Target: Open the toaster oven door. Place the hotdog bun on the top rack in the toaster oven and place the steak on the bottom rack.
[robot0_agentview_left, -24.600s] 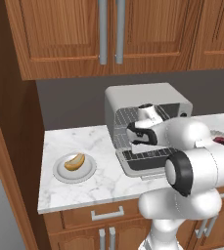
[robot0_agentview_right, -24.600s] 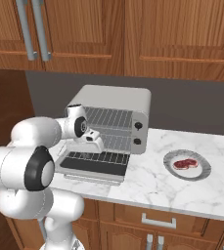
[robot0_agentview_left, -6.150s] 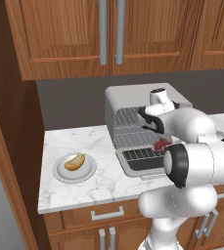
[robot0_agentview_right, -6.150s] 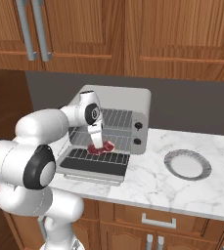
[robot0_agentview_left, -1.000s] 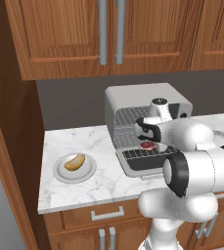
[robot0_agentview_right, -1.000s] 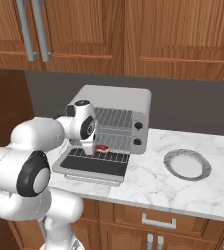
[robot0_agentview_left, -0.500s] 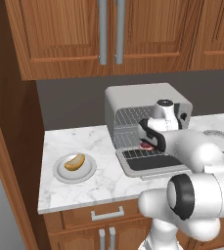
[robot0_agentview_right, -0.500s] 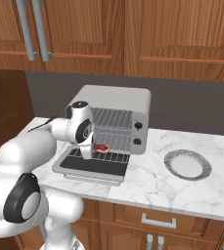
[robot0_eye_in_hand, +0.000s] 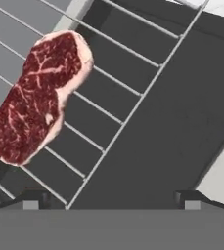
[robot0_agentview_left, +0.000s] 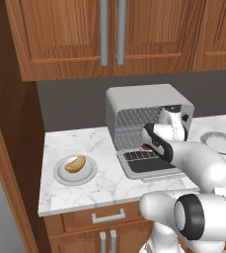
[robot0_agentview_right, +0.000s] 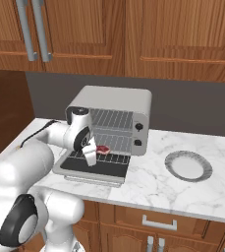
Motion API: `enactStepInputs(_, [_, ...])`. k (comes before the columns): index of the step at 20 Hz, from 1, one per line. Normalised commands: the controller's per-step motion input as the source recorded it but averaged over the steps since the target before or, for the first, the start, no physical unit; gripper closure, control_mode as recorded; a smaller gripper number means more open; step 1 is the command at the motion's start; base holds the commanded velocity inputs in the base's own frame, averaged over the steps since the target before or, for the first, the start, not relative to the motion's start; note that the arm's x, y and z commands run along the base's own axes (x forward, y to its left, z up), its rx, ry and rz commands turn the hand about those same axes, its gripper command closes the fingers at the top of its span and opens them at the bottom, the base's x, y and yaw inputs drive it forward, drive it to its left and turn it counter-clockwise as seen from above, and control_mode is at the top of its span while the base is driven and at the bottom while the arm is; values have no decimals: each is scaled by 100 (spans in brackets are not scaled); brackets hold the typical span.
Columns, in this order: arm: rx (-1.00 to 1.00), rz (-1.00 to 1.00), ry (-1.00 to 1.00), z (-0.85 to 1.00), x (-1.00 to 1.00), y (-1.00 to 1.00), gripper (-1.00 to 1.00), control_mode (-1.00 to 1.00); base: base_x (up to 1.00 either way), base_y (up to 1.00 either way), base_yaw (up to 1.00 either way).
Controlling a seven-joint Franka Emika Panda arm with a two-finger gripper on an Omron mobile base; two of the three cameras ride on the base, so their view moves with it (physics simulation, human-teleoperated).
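Toaster oven door [robot0_agentview_right: 92, 168] down; steak [robot0_eye_in_hand: 37, 95] on bottom rack [robot0_eye_in_hand: 108, 105]. Pincer [robot0_eye_in_hand: 111, 197] spread, empty. Hotdog bun [robot0_agentview_left: 75, 163] left, near desk's [robot0_agentview_left: 85, 190] left edge.

the toaster oven [robot0_agentview_right: 111, 106] stands open, its door [robot0_agentview_right: 92, 169] dropped flat onto the counter [robot0_agentview_right: 168, 189] in front, so the mouth can be entered from the front and from above the door. the bottom rack [robot0_eye_in_hand: 108, 105] is pulled out over the door, and the steak [robot0_eye_in_hand: 37, 95] lies on its far part, leaving the near wires bare. the top rack [robot0_agentview_right: 109, 119] roofs the cavity low. the robot's own forearm crosses the opening. marble right of the oven is open up to an empty plate [robot0_agentview_right: 188, 166]; left of the oven only the plate [robot0_agentview_left: 61, 174] with the hotdog bun [robot0_agentview_left: 75, 163] stands.
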Motion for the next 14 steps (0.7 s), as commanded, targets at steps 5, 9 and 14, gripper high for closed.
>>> enactStepInputs(5, [0,47,1,-6,-2,14,-100,-100,0,0,0])
enactStepInputs(9, [-7,40,0,-13,1,13,-100,-100,0,0,0])
enactStepInputs(14, [-15,31,0,-23,7,15,-100,-100,0,0,0])
